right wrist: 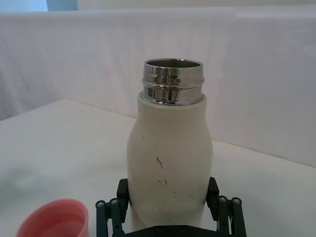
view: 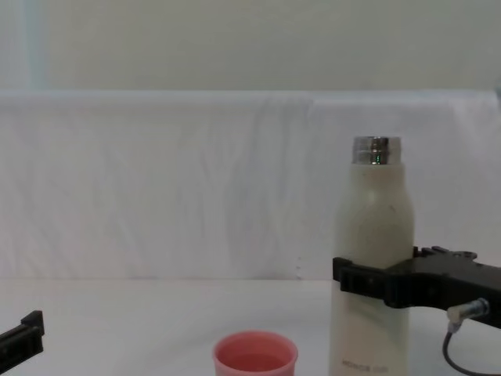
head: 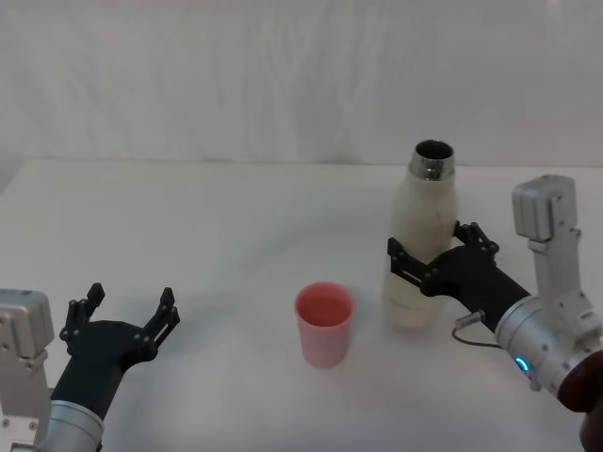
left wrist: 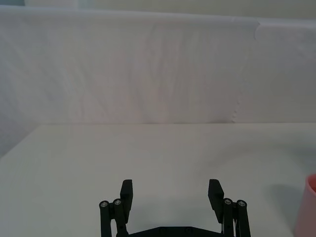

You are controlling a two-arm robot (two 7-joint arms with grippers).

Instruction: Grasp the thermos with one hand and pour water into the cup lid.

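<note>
The cream-white thermos (head: 419,202) stands upright on the white table right of centre, its steel neck open at the top. My right gripper (head: 429,243) reaches in from the right and is shut on the thermos's lower body; in the right wrist view its fingers (right wrist: 123,190) press both sides of the thermos (right wrist: 168,138). The salmon-pink cup lid (head: 325,325) stands upright just left of and nearer than the thermos, a small gap apart. My left gripper (head: 122,315) rests open at the near left, with nothing between its fingers.
A white table (head: 207,235) carries everything, backed by a white cloth wall (head: 283,75). Bare tabletop lies between the left gripper and the cup lid. The chest view has the thermos (view: 374,211) towering over the cup lid (view: 255,360).
</note>
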